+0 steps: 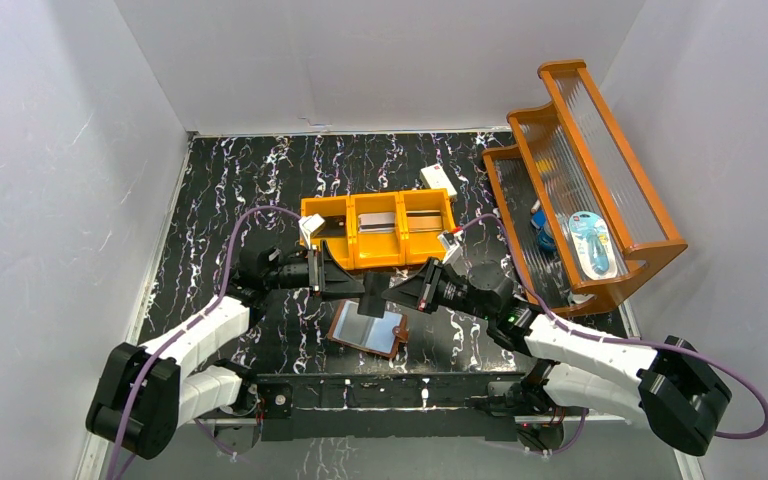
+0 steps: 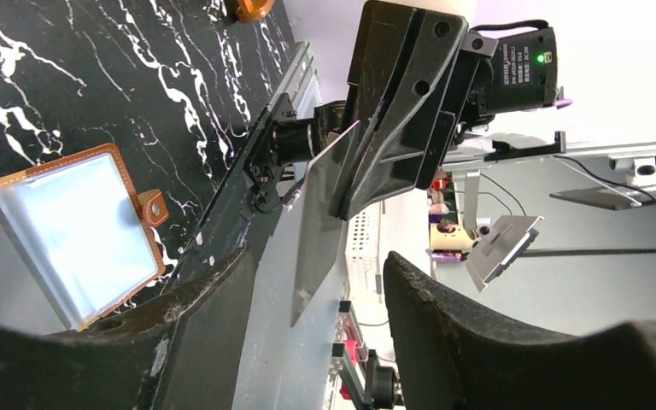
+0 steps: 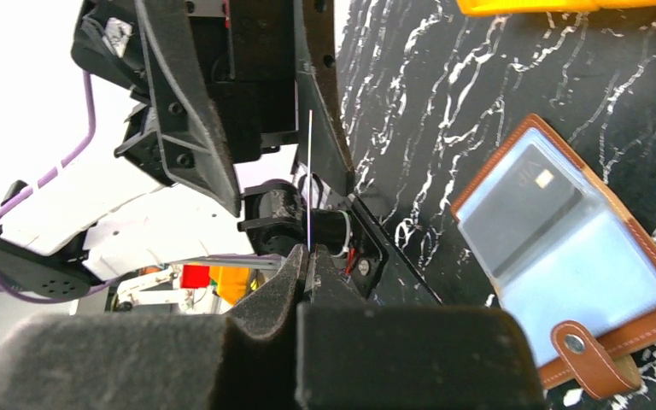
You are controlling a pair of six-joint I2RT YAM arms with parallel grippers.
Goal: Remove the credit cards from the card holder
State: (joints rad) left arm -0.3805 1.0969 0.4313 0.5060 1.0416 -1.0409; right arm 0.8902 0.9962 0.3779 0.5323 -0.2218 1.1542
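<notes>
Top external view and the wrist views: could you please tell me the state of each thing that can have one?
card holder: lying open, snap tab undone.
black card: tucked in a holder pocket.
grey card: held on edge in the air.
right gripper: shut on the grey card.
left gripper: open, fingers either side of the grey card.
orange tray: upright, items in its compartments.

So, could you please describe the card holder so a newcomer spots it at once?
On the black marbled table, find the orange tray; the card holder lies open on its near side. Only it is brown leather with pale blue-grey inner faces and a snap tab.
</notes>
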